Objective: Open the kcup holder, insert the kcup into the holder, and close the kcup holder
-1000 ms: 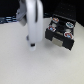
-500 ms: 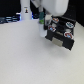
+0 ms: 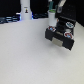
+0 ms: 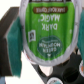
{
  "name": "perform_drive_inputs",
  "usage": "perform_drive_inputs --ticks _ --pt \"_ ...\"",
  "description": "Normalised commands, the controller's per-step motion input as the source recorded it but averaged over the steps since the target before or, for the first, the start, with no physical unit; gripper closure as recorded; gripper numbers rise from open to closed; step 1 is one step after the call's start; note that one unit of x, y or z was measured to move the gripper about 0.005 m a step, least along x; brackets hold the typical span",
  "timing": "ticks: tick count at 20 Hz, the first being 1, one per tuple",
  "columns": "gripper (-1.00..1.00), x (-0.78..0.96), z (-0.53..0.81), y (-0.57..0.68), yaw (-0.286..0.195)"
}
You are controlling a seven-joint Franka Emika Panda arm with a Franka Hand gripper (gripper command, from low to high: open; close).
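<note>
The kcup [image 4: 46, 32] fills the wrist view: a green pod with a white-lettered lid. My gripper [image 4: 46, 37] is shut on it, with teal fingers [image 4: 12, 42] on either side. In the exterior view my gripper [image 3: 52, 22] hangs blurred at the back left corner of the kcup holder [image 3: 62, 33], a black box on the exterior view's right. Its tray is slid out and shows round pod slots [image 3: 66, 35]. Dark parts of the holder [image 4: 62, 75] show beneath the kcup in the wrist view. The kcup itself looks small in the exterior view.
A tall white bottle [image 3: 25, 9] stands at the back on the exterior view's left. Dark clutter [image 3: 10, 19] lines the table's far edge. The white tabletop [image 3: 30, 55] spreads in front of the holder.
My arm has moved toward the exterior view's right, from mid-table to just beside the kcup holder, still carrying the kcup.
</note>
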Motion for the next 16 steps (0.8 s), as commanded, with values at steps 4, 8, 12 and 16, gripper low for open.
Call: perform_drive_inputs --ticks 4,8,12,16 --pt "1.00 0.01 0.10 0.64 0.038" --pt "1.00 -0.01 0.02 0.62 0.047" --pt "1.00 -0.01 0.00 0.58 0.070" --pt "1.00 -0.07 -0.04 0.51 0.102"
